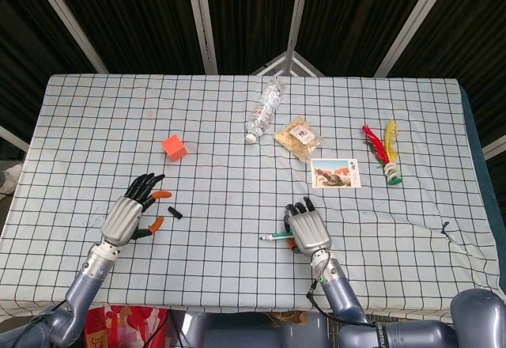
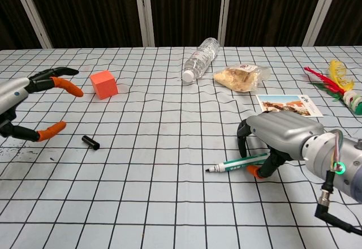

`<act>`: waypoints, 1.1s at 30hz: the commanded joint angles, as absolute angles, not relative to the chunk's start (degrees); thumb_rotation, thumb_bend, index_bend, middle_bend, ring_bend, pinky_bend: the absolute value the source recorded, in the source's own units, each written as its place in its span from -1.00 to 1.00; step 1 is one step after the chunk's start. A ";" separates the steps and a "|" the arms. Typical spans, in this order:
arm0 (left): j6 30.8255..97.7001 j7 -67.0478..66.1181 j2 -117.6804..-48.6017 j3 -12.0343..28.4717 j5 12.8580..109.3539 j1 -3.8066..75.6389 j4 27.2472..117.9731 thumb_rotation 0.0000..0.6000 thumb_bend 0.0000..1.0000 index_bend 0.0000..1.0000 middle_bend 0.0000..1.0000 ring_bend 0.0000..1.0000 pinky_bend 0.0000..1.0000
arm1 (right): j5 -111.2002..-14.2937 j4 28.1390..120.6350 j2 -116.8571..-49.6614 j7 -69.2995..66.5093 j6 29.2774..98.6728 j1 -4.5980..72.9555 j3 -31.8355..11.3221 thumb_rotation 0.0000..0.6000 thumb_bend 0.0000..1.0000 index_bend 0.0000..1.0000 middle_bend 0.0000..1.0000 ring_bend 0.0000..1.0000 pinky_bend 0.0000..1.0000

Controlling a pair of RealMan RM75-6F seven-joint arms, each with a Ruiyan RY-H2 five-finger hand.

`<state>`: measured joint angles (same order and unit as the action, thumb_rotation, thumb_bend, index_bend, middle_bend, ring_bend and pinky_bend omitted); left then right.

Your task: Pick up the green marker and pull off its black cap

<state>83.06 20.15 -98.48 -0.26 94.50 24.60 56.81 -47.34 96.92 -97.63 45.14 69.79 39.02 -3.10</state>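
Note:
The green marker (image 2: 236, 163) (image 1: 274, 237) lies low over the cloth with its bare tip pointing to the left, uncapped. My right hand (image 2: 281, 134) (image 1: 307, 229) arches over its rear end and grips it between thumb and fingers. The black cap (image 2: 90, 142) (image 1: 175, 212) lies alone on the cloth, just right of my left hand (image 2: 22, 104) (image 1: 129, 216). That hand hovers with its fingers spread and holds nothing.
An orange cube (image 2: 103, 84) sits behind the left hand. A water bottle (image 2: 200, 59) lies on its side and a snack bag (image 2: 240, 75) rests at the back centre. A photo card (image 2: 287, 104) and a feathered shuttlecock (image 2: 341, 86) are at the right.

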 commanded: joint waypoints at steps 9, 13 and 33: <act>91.27 15.54 -83.20 1.35 96.44 21.87 72.91 1.00 0.06 -0.51 -1.00 -1.00 -1.00 | -39.15 116.77 -85.53 55.64 74.93 40.85 -5.87 1.00 -0.38 -0.96 -0.76 -0.81 -0.90; 92.62 11.93 -76.48 1.22 97.47 20.92 78.40 1.00 0.06 -0.53 -0.98 -1.00 -1.00 | -39.94 123.26 -79.49 56.01 77.65 40.25 -6.40 1.00 -0.38 -0.95 -0.76 -0.81 -0.90; 86.26 3.03 -57.92 -1.10 89.55 14.63 87.19 1.00 0.06 -0.53 -0.72 -1.00 -1.00 | -77.71 107.50 -50.83 13.32 88.09 18.88 2.25 1.00 -0.38 -0.61 -0.76 -0.76 -0.90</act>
